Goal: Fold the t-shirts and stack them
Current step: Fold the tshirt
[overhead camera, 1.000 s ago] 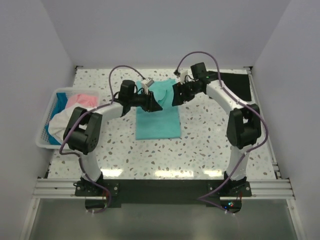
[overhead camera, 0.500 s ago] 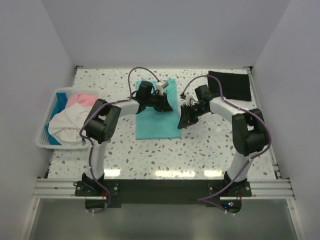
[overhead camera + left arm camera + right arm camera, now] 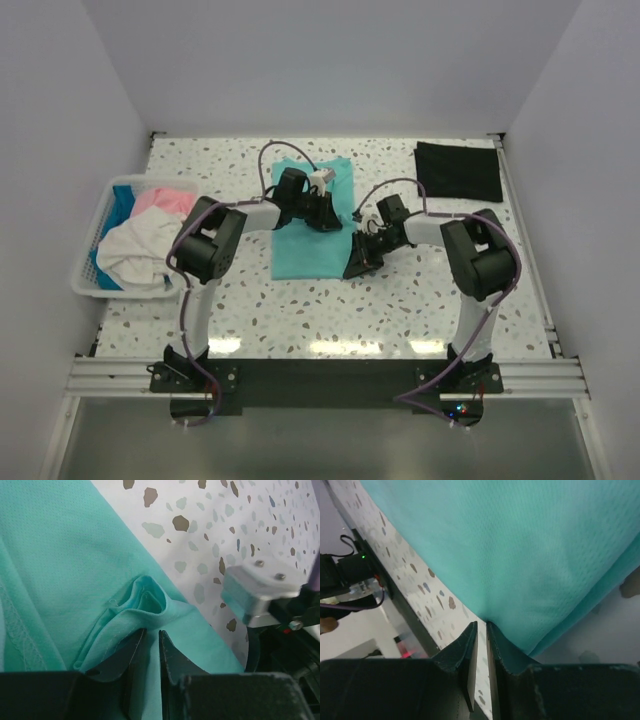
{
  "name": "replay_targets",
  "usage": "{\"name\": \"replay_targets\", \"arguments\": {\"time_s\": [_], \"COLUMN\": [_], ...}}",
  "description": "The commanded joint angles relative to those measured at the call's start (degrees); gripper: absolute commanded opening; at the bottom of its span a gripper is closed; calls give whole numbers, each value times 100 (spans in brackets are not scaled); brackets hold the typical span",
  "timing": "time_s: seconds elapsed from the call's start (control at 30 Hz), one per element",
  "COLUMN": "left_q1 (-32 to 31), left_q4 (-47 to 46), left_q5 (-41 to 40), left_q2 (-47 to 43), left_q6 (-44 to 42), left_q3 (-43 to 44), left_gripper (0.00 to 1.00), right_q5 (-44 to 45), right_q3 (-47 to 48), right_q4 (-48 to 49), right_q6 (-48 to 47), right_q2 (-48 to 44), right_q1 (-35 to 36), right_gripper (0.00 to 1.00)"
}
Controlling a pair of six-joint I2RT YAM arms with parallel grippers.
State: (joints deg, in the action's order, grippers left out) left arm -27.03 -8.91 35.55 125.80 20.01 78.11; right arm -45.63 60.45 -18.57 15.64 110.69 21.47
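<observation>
- The teal-green cloth t-shirt (image 3: 310, 250) lies part-folded as a long rectangle in the middle of the speckled white surface (image 3: 400, 300), between the two arms.
- The left tool (image 3: 151, 632) is clenched on a puckered bunch of that shirt at the far part of its right edge. The cloth rises in a small ridge just ahead of the fingertips.
- The right tool (image 3: 481, 625) is closed to a slit at the shirt's near right edge. It seems to nip the fold there, though the close view leaves the grip unsure.
- Risk: the left pinch looks shallow. In my judgement a quick lift could pull the cloth free, or catch only the top layer and open the fold.
- Risk: if the right tool has no real hold, one side would rise alone. That would skew the rectangle and drag it across the surface.
- Risk: the two tools work near each other along one edge, so they or their purple cables could foul.
- Count: five t-shirts. They are the teal one, a flat-folded black cloth t-shirt (image 3: 458, 170) at the far right corner, and three in the basket.
- The three are a crumpled pink t-shirt (image 3: 160, 200), a white t-shirt (image 3: 135, 250) and a bright blue t-shirt (image 3: 122, 200).
- Count: one white slatted plastic basket (image 3: 110, 292), at the left edge, and two tools.
</observation>
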Motion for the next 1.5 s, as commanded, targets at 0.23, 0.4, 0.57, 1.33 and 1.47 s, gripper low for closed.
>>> {"name": "replay_targets", "arguments": {"time_s": [0.23,0.4,0.57,1.33,1.47], "left_q1": [57,110,101,1200,745], "left_q4": [161,-654,-1754,1814,1419], "left_q5": [-58,750,1665,111,-223], "left_q2": [120,-335,-1555,-5460,-5496], "left_q6": [29,196,653,-5990,-6473], "left_q3": [-94,-471,-718,-4250,-4672], "left_gripper": [19,28,51,44,43], "right_q5": [195,-490,-667,2611,2647], "right_q3": [-103,151,792,266,126], "right_q4": [-392,-797,-1620,-1009,-684], "right_q6": [-113,-333,-1079,-5757,-5817], "right_q2": [461,59,-916,-1912,-1666], "right_q1": [-135,-170,-170,946,1043], "right_gripper": [17,17,23,39,39]}}
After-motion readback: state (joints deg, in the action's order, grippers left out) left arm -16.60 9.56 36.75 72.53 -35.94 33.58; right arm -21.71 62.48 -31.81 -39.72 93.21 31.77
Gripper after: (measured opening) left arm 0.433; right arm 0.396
